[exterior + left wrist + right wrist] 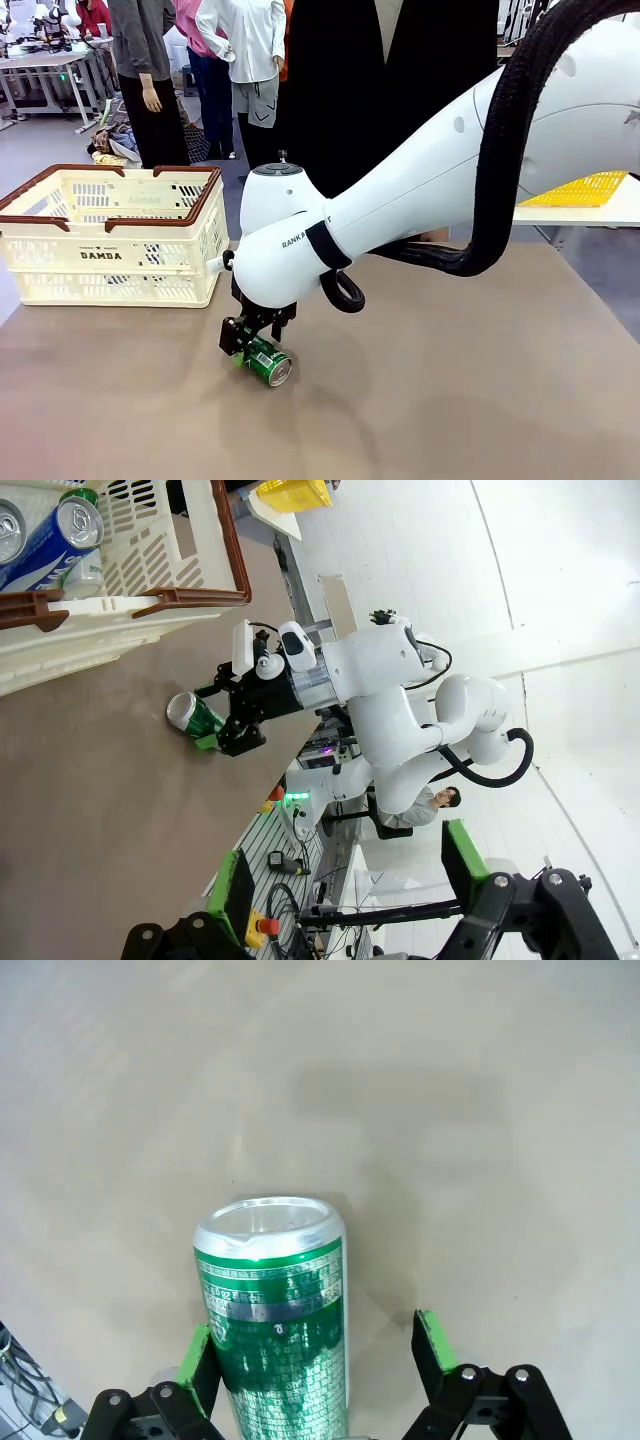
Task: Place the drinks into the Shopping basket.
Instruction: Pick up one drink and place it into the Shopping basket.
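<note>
- can, green point(272, 1310), lies on its side mid-table, between the spread fingers of our right gripper point(315, 1375), long axis along them.
- we judge the basket point(110, 235) sits toward the far left corner; left gripper point(345, 900) wide, well apart.

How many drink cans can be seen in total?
4: a green can lying on the table by the right gripper, and three cans inside the shopping basket; more may be hidden.

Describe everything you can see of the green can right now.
The green can is a slim metal can with white lettering and silver ends. It lies on its side on the brown table, outside the shopping basket. It lies between the open fingers of the right tool; one green pad sits against its side, the other stands clear.
</note>
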Tool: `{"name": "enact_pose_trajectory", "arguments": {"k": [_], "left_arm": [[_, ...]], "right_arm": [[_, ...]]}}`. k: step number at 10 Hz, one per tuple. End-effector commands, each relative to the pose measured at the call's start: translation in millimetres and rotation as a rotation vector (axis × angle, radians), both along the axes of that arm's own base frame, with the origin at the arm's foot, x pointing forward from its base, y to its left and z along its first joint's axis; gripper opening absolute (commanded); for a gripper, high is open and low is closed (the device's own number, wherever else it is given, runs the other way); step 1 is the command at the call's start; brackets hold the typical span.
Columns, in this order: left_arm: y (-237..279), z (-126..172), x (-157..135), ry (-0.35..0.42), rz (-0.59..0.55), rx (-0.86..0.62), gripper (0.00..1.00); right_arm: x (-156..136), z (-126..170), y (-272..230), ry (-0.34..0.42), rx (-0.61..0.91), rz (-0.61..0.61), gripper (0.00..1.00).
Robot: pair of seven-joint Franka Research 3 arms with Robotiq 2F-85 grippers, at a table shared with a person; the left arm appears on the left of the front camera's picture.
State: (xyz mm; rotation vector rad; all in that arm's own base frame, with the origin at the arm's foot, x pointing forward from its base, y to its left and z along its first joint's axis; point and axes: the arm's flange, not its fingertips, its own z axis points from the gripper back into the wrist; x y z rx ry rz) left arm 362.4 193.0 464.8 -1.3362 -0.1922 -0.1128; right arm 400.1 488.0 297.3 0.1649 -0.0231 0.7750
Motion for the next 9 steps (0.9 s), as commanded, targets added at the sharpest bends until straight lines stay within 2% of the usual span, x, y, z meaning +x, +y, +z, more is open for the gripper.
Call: {"name": "enact_pose_trajectory", "arguments": {"k": [1,3,5,7,8,9], "left_arm": [[1,2,-2,-0.002,-0.011,0.006,1.0],[1,2,-2,-0.002,-0.011,0.006,1.0],[1,2,-2,-0.002,-0.011,0.006,1.0],[1,2,-2,-0.002,-0.011,0.006,1.0],[1,2,-2,-0.002,-0.011,0.006,1.0],[1,2,-2,-0.002,-0.011,0.006,1.0]], "right_arm": [[-1,14,-8,-0.01,0.013,0.002,1.0],[-6,34,-16,0.019,0.069,0.009,1.0],[-15,81,-40,0.083,0.142,0.011,1.0],[-18,144,-111,0.113,0.232,-0.042,1.0],[-22,173,-161,0.159,0.287,-0.045,1.0],[-27,195,-227,0.237,0.333,-0.067,1.0]]}}
